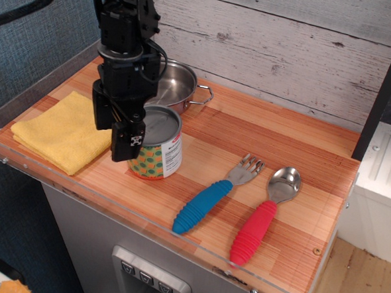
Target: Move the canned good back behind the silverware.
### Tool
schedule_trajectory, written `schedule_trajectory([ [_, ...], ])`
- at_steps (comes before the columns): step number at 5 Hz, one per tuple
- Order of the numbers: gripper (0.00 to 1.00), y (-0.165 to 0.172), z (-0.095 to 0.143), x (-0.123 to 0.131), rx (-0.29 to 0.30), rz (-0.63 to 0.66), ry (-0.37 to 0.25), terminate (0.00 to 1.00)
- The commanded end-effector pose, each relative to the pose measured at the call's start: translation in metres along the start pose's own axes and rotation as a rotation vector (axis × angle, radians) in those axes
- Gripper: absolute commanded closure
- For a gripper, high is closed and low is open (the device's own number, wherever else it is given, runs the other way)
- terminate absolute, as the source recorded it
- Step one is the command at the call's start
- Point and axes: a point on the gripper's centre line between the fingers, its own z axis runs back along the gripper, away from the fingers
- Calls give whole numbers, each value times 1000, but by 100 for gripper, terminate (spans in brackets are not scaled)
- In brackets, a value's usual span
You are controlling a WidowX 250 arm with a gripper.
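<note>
Observation.image shows the arm reaching straight down, its gripper (pixel 116 123) spread wide, holding nothing. Touching its right side stands the canned good (pixel 158 143) — fork (pixel 216 192) and spoon (pixel 264 214) lie further right.

I see a folded yellow cloth (pixel 60 131) at the wooden worktop's (pixel 262 134) near left, a steel two-handled pot (pixel 176 87) behind it.

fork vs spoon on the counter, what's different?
The fork has a blue ribbed handle; the spoon has a red one. The fork ends in tines, the spoon in a rounded bowl. The fork lies nearer the canned good, the spoon farther right. Both have metal heads, lie flat on the wooden counter and angle the same way, untouched by the gripper.
</note>
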Motion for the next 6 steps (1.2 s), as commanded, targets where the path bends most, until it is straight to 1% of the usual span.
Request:
schedule_trajectory([
  [1, 0, 7, 17, 15, 35, -41, -51, 0],
  [2, 0, 5, 23, 28, 49, -63, -74, 0],
  [3, 0, 8, 29, 43, 47, -58, -102, 0],
  [4, 0, 10, 29, 53, 45, -69, -94, 0],
  [5, 0, 12, 28, 59, 29, -84, -107, 0],
  [6, 0, 12, 34, 67, 51, -98, -126, 0],
])
